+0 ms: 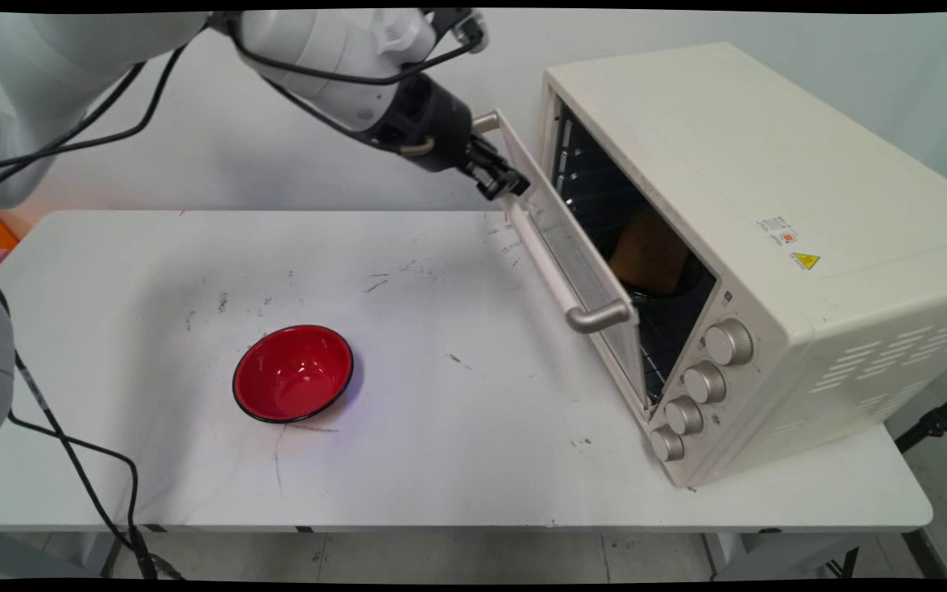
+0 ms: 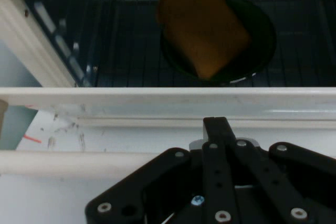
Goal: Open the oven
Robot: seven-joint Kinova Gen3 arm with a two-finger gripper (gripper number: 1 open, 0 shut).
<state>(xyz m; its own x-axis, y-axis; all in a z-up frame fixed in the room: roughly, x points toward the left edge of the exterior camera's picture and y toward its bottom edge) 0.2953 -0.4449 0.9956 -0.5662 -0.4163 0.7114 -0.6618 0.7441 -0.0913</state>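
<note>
Main view first: the arm comes in from the upper left and its gripper (image 1: 505,182) is right up against the top edge of the oven's door (image 1: 570,263), close to the far end of the door's handle (image 1: 541,247). The door is partly open, tilted out toward the table's middle. The fingers look pressed together at the tip with no gap I can see, and nothing is between them. The oven (image 1: 761,247) sits on the right side of the table (image 1: 457,460), with four knobs (image 1: 699,382) down its near front corner. Through the gap you can see something brownish-orange, looks like a slice of bread (image 1: 648,255), in a dark dish (image 1: 671,289) on the rack, just past the door from the gripper. A red bowl (image 1: 293,373) with a dark rim sits well apart, on the left-centre of the table.

Hand view: the gripper (image 2: 219,129) rises from the bottom, fingers together in a single narrow tip that reaches up to the door (image 2: 168,98) edge running across the frame. The handle (image 2: 73,162) bar runs across lower left. Beyond the door edge, the bread (image 2: 205,30) lies in the dish (image 2: 262,40) on the wire rack (image 2: 121,51), a bit above and ahead of the fingertip.
</note>
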